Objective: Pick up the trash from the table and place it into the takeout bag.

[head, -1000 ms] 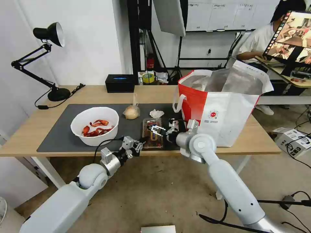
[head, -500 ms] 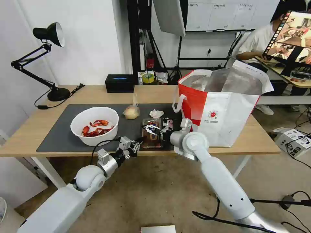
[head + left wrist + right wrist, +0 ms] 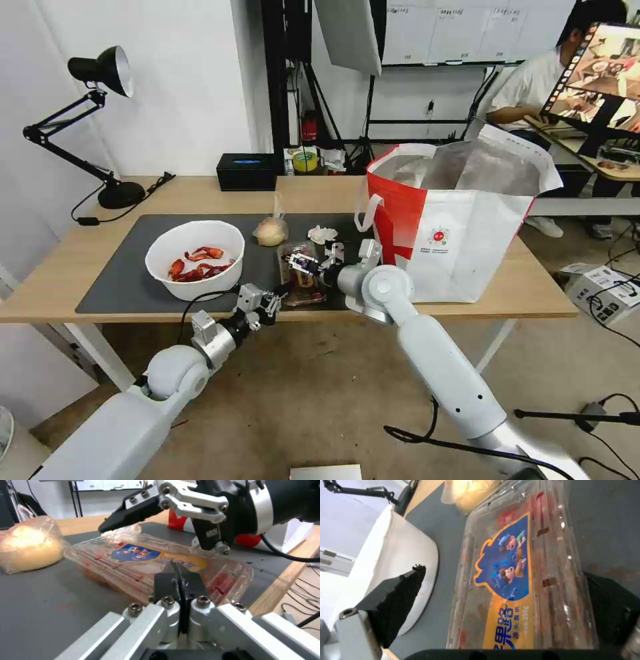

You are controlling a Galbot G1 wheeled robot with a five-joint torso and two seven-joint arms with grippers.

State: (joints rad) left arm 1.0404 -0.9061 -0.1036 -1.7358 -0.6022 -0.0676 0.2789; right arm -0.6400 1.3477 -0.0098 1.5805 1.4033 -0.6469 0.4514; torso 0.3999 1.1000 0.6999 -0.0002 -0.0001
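Note:
A clear hinged tray (image 3: 298,285) with a blue-and-yellow label (image 3: 506,575) lies on the dark mat (image 3: 120,273). My right gripper (image 3: 303,264) is open over it, with one finger (image 3: 400,600) on each long side of the tray (image 3: 550,562). My left gripper (image 3: 265,305) hangs at the table's front edge beside the tray's near end (image 3: 133,555), with its fingers (image 3: 173,580) shut on nothing. On the mat also sit the white bowl of red shells (image 3: 195,257), the bagged bun (image 3: 271,231) and the crumpled tissue (image 3: 322,234). The red-and-white takeout bag (image 3: 460,220) stands open at the right.
A black desk lamp (image 3: 100,70) stands at the table's back left and a black box (image 3: 247,171) at the back edge. The light-wood table (image 3: 533,287) has bare wood in front of the bag. Cables lie on the floor at the right.
My right gripper has moved left along the mat and now straddles the tray, which sits slightly farther left. The left gripper has drifted left along the table's front edge.

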